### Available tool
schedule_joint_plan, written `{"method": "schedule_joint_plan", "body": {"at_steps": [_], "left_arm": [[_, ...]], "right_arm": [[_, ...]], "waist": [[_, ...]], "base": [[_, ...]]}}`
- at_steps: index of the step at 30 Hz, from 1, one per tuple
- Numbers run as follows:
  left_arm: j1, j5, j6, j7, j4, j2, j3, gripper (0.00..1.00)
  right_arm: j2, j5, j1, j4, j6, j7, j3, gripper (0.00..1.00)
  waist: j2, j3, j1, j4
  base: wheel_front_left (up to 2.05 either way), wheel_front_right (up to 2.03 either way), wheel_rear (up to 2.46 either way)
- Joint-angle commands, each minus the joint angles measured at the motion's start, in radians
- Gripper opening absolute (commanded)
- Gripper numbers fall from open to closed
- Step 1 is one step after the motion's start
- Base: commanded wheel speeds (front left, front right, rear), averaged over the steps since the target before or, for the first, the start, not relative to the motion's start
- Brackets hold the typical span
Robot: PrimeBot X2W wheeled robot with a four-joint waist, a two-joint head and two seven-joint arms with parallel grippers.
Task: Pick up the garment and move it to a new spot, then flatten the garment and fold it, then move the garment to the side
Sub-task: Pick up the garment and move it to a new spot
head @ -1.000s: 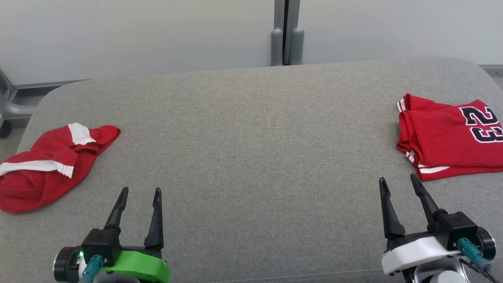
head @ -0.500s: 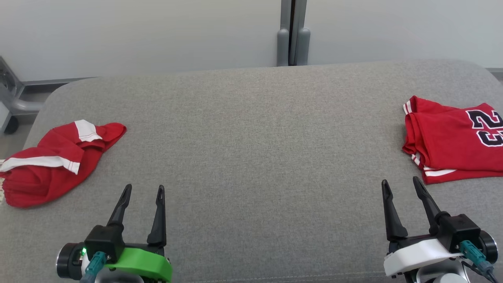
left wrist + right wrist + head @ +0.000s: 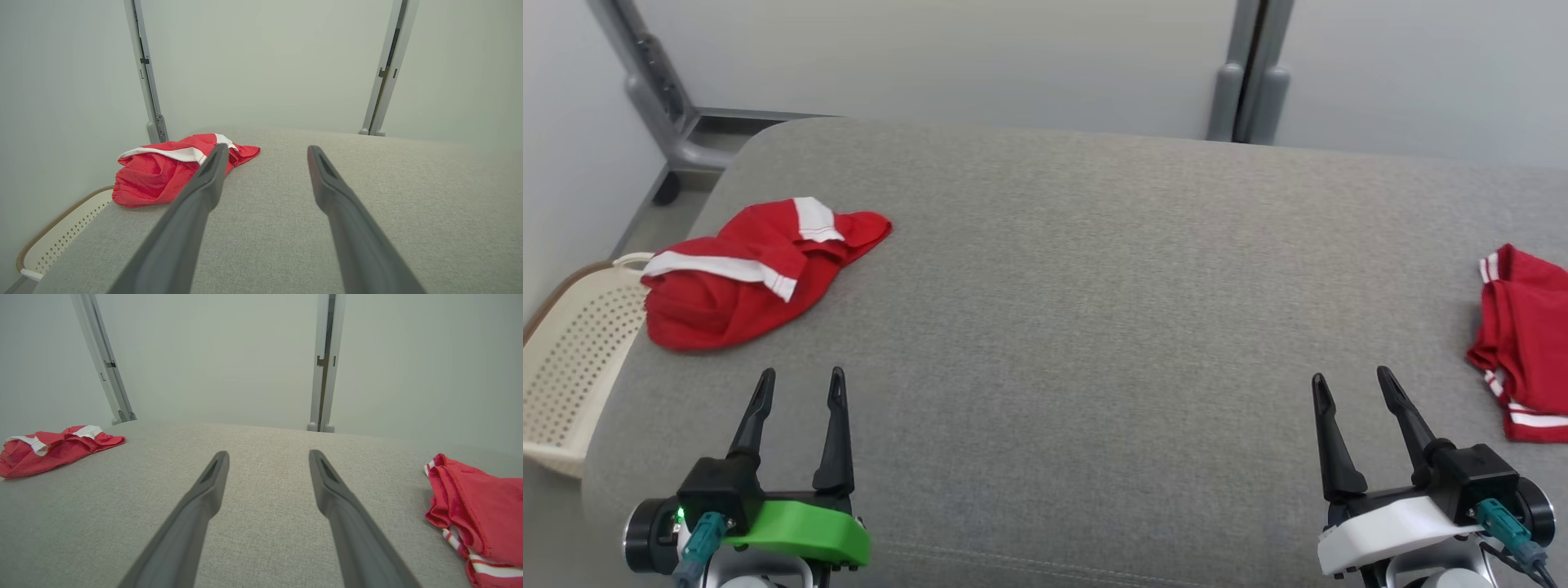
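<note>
A crumpled red garment point(image 3: 743, 286) with white stripes lies near the left end of the grey padded table point(image 3: 1078, 286); it is also seen in the left wrist view point(image 3: 159, 175) and the right wrist view point(image 3: 49, 451). My left gripper point(image 3: 800, 376) hovers open just in front of it and slightly to its right, with nothing between the fingers point(image 3: 267, 149). My right gripper point(image 3: 1352, 377) is open and empty too point(image 3: 268, 453), near the front right. A folded red garment point(image 3: 1527, 343) with white trim lies at the right edge point(image 3: 478, 510).
A cream perforated basket point(image 3: 572, 351) stands on the floor off the table's left end point(image 3: 61, 241). Grey metal posts point(image 3: 1250, 73) and a pale wall stand behind the table. Bare grey fabric stretches between the two garments.
The whole head picture has slid rightward, so the camera has turned left, bringing the basket into view. Both grippers remain open; neither garment has moved on the table.
</note>
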Motion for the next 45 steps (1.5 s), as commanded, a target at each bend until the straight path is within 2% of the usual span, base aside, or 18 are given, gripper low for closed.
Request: {"method": "schedule_joint_plan", "body": {"at_steps": [1,10,18,30,34,39,43,45], "left_arm": [[0.006,-0.003,0.007,-0.008,-0.004,0.001,0.005,1.0],[0.02,-0.015,0.02,-0.011,-0.009,0.002,0.024,1.0],[0.027,-0.022,0.021,-0.014,-0.01,-0.005,0.025,1.0],[-0.011,-0.031,0.015,-0.014,-0.019,-0.008,0.024,1.0],[-0.075,-0.05,0.002,0.028,-0.042,0.009,0.033,1.0],[-0.209,-0.061,-0.029,0.105,-0.073,0.046,0.035,1.0],[-0.371,-0.08,-0.061,0.226,-0.046,0.089,0.042,1.0],[-0.482,-0.117,-0.082,0.319,0.024,0.103,0.049,1.0]], "right_arm": [[-0.002,-0.005,0.0,-0.007,-0.001,0.003,-0.002,1.0],[-0.003,0.002,-0.009,-0.011,-0.001,0.012,0.024,1.0],[-0.003,0.008,-0.014,-0.004,-0.001,0.013,0.038,1.0],[-0.003,0.002,-0.025,-0.002,-0.001,0.016,0.041,1.0],[-0.003,-0.003,-0.038,-0.015,-0.001,0.014,0.038,1.0],[-0.003,-0.015,-0.05,-0.026,-0.001,0.021,0.043,1.0],[-0.005,-0.028,-0.072,-0.037,-0.001,0.028,0.051,1.0],[-0.005,-0.033,-0.086,-0.044,-0.001,0.033,0.053,1.0]], "waist": [[0.0,0.01,0.0,0.104],[0.0,0.012,0.0,0.24],[0.0,0.018,0.0,0.276],[0.0,0.035,0.0,0.266],[0.0,0.054,0.0,0.253],[0.0,0.086,0.0,0.232],[0.0,0.125,0.0,0.19],[0.0,0.157,0.0,0.153]], "base": [[0.0,0.0,0.0],[0.0,0.0,0.0],[0.0,0.0,0.0],[0.0,0.0,0.0],[0.0,0.0,0.0],[0.0,0.0,0.0],[0.0,0.0,0.0],[0.0,0.0,0.0]]}}
